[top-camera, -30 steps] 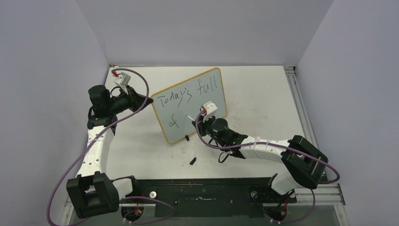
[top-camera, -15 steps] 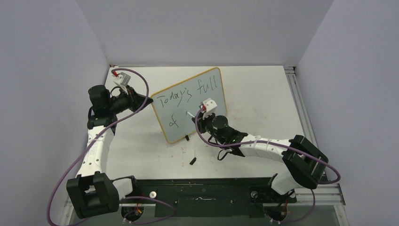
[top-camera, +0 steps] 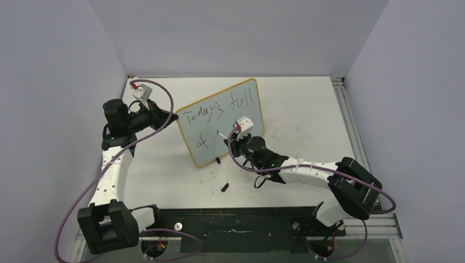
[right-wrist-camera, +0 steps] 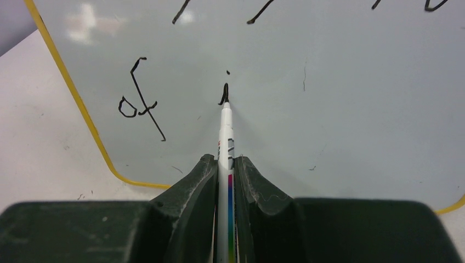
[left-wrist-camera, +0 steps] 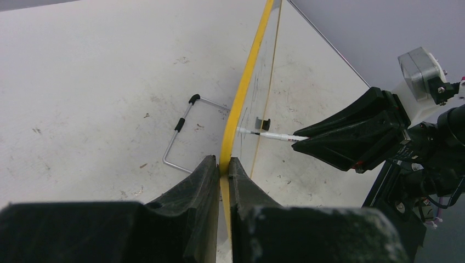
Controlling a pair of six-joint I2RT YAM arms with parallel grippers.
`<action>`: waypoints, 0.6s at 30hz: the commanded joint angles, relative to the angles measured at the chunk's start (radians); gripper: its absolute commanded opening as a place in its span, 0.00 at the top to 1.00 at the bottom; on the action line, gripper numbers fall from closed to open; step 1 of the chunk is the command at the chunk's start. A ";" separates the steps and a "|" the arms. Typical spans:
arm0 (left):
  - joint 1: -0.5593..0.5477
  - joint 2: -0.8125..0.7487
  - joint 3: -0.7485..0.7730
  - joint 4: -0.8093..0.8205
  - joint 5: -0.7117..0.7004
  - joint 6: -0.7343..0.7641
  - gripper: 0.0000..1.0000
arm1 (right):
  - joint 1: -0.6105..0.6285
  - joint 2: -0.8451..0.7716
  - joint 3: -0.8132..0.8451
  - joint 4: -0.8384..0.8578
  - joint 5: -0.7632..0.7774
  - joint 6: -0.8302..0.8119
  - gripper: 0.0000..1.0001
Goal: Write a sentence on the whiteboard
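Whiteboard: glossy grey-white, yellow-framed, upright on table; long axis near-left to far-right, face toward right arm. Lettering: "Today's full / of". Left gripper clamps its edge; right gripper clamps marker, tip on board.

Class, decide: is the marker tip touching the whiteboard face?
Touching. Right wrist view: the marker tip sits on the whiteboard where the stroke ends, no gap.

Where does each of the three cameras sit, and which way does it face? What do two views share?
Top external: above and behind the bases, looking down at the table and whiteboard; left arm and right arm show.
Left wrist: looks along the whiteboard's yellow edge, which the left gripper clamps.
Right wrist: faces the whiteboard's face; the right gripper holds the marker, tip on the lettering.
Shared: both wrist views show the marker on the whiteboard.
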 commanded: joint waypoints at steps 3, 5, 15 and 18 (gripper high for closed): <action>0.005 -0.010 0.010 0.040 0.033 -0.008 1.00 | 0.033 0.045 -0.055 0.026 0.036 0.054 0.95; 0.005 -0.011 0.010 0.040 0.033 -0.008 1.00 | 0.043 0.058 -0.066 0.029 0.038 0.066 0.95; 0.005 -0.012 0.010 0.040 0.033 -0.008 1.00 | 0.105 0.036 -0.043 0.028 0.041 0.082 0.95; 0.006 -0.012 0.011 0.040 0.034 -0.009 1.00 | 0.105 -0.040 -0.045 0.032 0.038 0.092 0.95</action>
